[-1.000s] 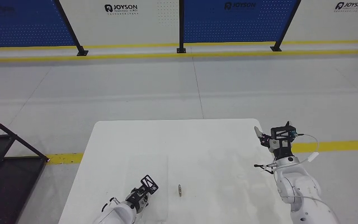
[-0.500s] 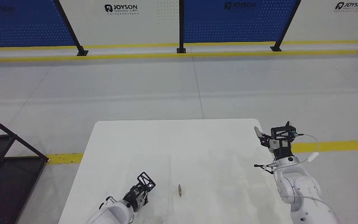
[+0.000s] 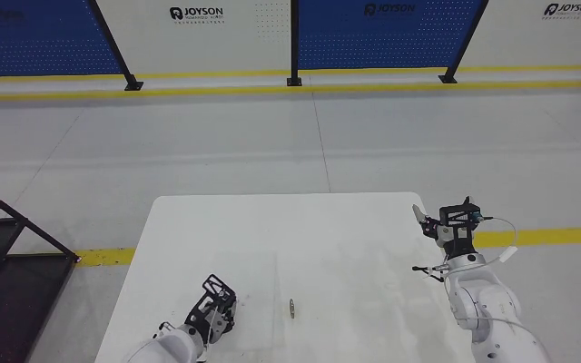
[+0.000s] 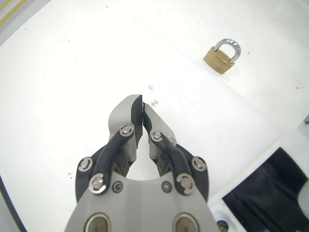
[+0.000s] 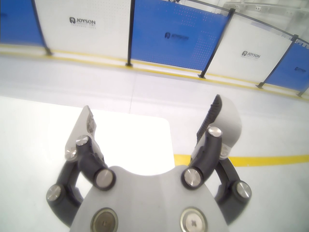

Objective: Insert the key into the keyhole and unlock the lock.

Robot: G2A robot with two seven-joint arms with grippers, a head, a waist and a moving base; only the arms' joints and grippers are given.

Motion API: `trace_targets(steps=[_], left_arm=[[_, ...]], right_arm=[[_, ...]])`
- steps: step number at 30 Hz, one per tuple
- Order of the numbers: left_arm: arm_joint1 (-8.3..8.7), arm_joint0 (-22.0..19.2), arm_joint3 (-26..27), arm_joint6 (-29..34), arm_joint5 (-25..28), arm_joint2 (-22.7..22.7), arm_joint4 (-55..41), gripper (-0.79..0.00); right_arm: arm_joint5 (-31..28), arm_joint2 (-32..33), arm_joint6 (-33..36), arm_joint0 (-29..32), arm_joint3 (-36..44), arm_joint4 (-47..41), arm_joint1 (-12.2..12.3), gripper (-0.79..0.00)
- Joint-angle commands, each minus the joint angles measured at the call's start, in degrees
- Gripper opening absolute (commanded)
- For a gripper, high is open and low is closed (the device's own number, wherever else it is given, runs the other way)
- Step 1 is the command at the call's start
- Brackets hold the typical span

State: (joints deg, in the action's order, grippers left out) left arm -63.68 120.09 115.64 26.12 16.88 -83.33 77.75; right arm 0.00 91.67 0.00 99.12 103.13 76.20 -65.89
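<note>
Lock (image 3: 292, 308) stands loose on the table (image 3: 363, 236), bottom centre of the top view. Your left end effector (image 4: 142, 102) is pressed together, the right end effector (image 5: 152, 106) apart; a push may slide the unheld lock.

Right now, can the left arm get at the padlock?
Probably yes. The padlock stands upright on the table a little ahead of the left gripper, with nothing between them. Its fingers are shut, so it must open first.
</note>
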Motion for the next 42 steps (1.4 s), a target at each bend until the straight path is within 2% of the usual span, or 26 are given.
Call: trace_targets(steps=[1, 12, 15, 18, 22, 28, 33, 39, 42], left_arm=[[0.07, 0.0, -0.1, -0.3, 1.0, -0.8, -2.4, -0.785], [0.61, -0.2, -1.0, 0.1, 4.5, -4.8, -9.1, -0.785], [0.71, -0.2, -0.9, -2.6, 6.1, -5.8, -11.2, -0.785], [0.79, 0.4, -0.2, -9.6, 7.8, -7.8, -12.5, -0.785], [0.93, 3.4, 0.3, -24.3, 12.4, -11.3, -12.1, -0.785], [1.28, 5.1, -3.1, -42.8, 22.9, -15.7, -10.9, -0.785], [1.37, 4.8, -7.2, -57.7, 28.3, -17.3, -6.9, -0.785], [1.23, 3.9, -11.4, -70.1, 28.3, -16.9, -1.5, -0.785], [1.19, 3.5, -13.1, -73.0, 27.7, -16.7, -0.5, -0.785]], right_arm=[[0.0, 0.0, 0.0, 0.0, 0.0, 0.0, 0.0, 0.000], [0.0, 0.0, 0.0, 0.0, 0.0, 0.0, 0.0, 0.000], [0.0, 0.0, 0.0, 0.0, 0.0, 0.0, 0.0, 0.000], [0.0, 0.0, 0.0, 0.0, 0.0, 0.0, 0.0, 0.000], [0.0, 0.0, 0.0, 0.0, 0.0, 0.0, 0.0, 0.000], [0.0, 0.0, 0.0, 0.0, 0.0, 0.0, 0.0, 0.000], [-1.5, -0.3, 0.5, 0.8, -0.4, -0.2, 0.0, 0.000], [-6.9, -5.1, -0.1, 8.2, 6.0, 8.0, 0.1, 0.000], [-11.2, -9.5, -0.1, 12.2, 8.8, 12.8, 0.2, 0.000]])
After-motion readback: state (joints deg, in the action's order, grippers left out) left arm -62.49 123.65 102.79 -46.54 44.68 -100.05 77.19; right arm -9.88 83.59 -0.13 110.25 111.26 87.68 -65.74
